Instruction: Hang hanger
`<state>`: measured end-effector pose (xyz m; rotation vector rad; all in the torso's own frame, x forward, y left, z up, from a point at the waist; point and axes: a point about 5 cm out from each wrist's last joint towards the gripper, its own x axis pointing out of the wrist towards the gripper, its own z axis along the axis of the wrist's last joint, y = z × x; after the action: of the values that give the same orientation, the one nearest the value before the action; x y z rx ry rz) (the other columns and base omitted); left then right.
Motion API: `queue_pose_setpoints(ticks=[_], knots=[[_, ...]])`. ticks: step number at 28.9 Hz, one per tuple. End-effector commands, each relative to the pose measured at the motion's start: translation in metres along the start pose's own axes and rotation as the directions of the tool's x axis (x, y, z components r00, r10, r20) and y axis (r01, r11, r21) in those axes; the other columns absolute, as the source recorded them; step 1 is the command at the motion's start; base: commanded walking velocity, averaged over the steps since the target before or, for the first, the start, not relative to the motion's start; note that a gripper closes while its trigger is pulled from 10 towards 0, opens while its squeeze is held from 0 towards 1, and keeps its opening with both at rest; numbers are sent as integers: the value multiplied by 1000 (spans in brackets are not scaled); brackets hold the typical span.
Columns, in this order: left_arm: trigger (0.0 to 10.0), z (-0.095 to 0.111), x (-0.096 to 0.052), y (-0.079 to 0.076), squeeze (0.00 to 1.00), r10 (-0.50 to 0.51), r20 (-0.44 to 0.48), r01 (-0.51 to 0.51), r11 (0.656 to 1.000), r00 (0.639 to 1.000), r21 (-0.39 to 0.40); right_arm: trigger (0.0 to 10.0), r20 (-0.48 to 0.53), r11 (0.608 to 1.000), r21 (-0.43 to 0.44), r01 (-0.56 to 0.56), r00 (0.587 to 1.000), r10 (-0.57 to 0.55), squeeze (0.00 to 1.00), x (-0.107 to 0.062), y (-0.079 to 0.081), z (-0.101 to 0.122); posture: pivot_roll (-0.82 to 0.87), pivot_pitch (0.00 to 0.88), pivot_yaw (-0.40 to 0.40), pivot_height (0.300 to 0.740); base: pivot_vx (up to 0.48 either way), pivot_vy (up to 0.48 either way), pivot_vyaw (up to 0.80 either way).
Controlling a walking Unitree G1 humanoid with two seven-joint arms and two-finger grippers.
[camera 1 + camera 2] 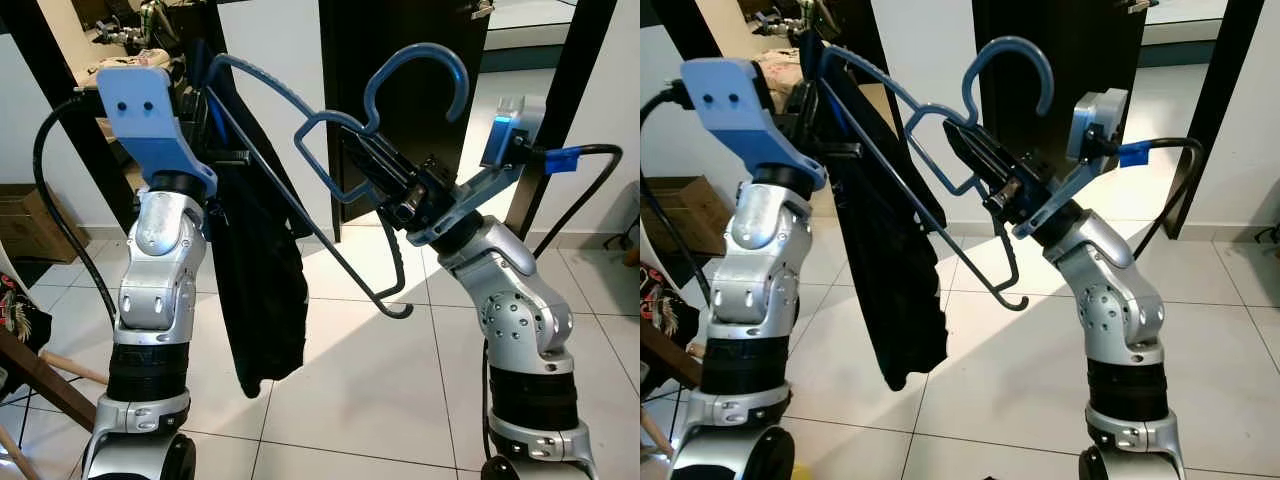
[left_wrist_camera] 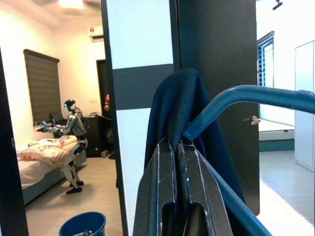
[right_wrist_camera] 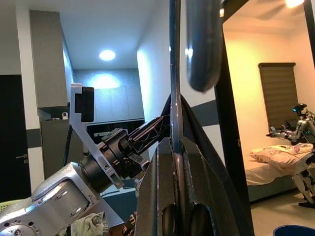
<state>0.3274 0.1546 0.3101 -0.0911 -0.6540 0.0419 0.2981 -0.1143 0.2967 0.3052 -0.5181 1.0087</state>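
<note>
Home: bed (image 2: pixel 42 162), tiled floor (image 1: pixel 350 380), dark door (image 1: pixel 400 100).

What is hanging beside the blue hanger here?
A dark garment hangs from the left gripper, beside one shoulder of the blue hanger. The right gripper clamps the neck below the hook. The cloth is behind the hanger arm.

Beneath me lies a floor of large pale glossy tiles (image 1: pixel 330 360) with sunlight across it. To my left a brown cardboard box (image 1: pixel 30 225) sits against the white wall, and dark wooden legs (image 1: pixel 40 375) of some furniture slant in at the lower corner. Ahead stands a dark door (image 1: pixel 1070 60). Past the black-and-white doorframe (image 2: pixel 140 88) I see a bed with pale bedding (image 2: pixel 42 157), a dark roller blind (image 2: pixel 43 86), another silver humanoid robot (image 2: pixel 73 142) crouched beside the bed, and a round blue bucket (image 2: pixel 82 225).
</note>
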Motion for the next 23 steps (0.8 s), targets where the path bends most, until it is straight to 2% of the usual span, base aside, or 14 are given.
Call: queue_pose_setpoints(ticks=[1, 6, 7, 8, 9, 10, 11, 12, 13, 15, 16, 23], knots=[[0, -5, 0, 10, 0, 25, -21, -24, 1000, 999, 17, 10000, 28, 999, -13, -38, 999, 39, 0, 3, 8, 6, -59, 0, 130, 740, 0, 0, 0], [0, -3, 2, 11, 0, 22, -15, -22, 1000, 1000, 16, 10000, 6, 999, -28, -22, 1000, 23, 0, 2, 6, 3, -58, 0, 131, 740, 0, 0, 0], [0, -2, 3, 11, 0, 17, -11, -17, 1000, 1000, 13, 10000, -65, 997, -76, 6, 998, -11, 0, 1, 2, -6, -54, 0, 129, 740, 0, 0, 0], [0, -2, 3, 11, 0, 17, -11, -17, 1000, 1000, 13, 10000, -65, 997, -76, 6, 998, -11, 0, 1, 2, -6, -54, 0, 129, 740, 0, 0, 0], [0, -1, 3, 10, 0, 11, -8, -11, 1000, 1000, 11, 10000, -147, 991, -128, 40, 987, -59, 0, -1, -4, -16, -51, 0, 128, 740, 0, 0, 0], [0, -1, 3, 10, 0, 11, -8, -11, 1000, 1000, 11, 10000, -147, 991, -128, 40, 987, -59, 0, -1, -4, -16, -51, 0, 128, 740, 0, 0, 0], [0, -1, 3, 9, 0, 5, -7, -5, 1000, 1000, 7, 10000, -222, 981, -179, 72, 969, -112, 0, -4, -10, -27, -51, 0, 128, 740, 0, 0, 0], [0, -1, 3, 9, 0, 5, -7, -5, 1000, 1000, 7, 10000, -222, 981, -179, 72, 969, -112, 0, -4, -10, -27, -51, 0, 128, 740, 0, 0, 0], [0, -1, 3, 8, 0, -3, -10, 3, 1000, 1000, 4, 10000, -268, 971, -215, 102, 950, -159, 0, -5, -15, -34, -49, 0, 127, 740, 0, 0, 0], [0, -1, 3, 8, 0, -3, -10, 3, 1000, 1000, 4, 10000, -268, 971, -215, 102, 950, -159, 0, -5, -15, -34, -49, 0, 127, 740, 0, 0, 0], [0, -2, 2, 7, 0, -11, -14, 11, 1000, 1000, 0, 10000, -302, 963, -244, 117, 934, -191, 0, -7, -18, -38, -47, 0, 129, 740, 0, 0, 0], [0, -4, 1, 0, 0, -41, -24, 40, 999, 999, -19, 10000, -364, 941, -316, 121, 900, -238, 0, -9, -22, -44, -47, 0, 129, 740, 0, 0, 0]])
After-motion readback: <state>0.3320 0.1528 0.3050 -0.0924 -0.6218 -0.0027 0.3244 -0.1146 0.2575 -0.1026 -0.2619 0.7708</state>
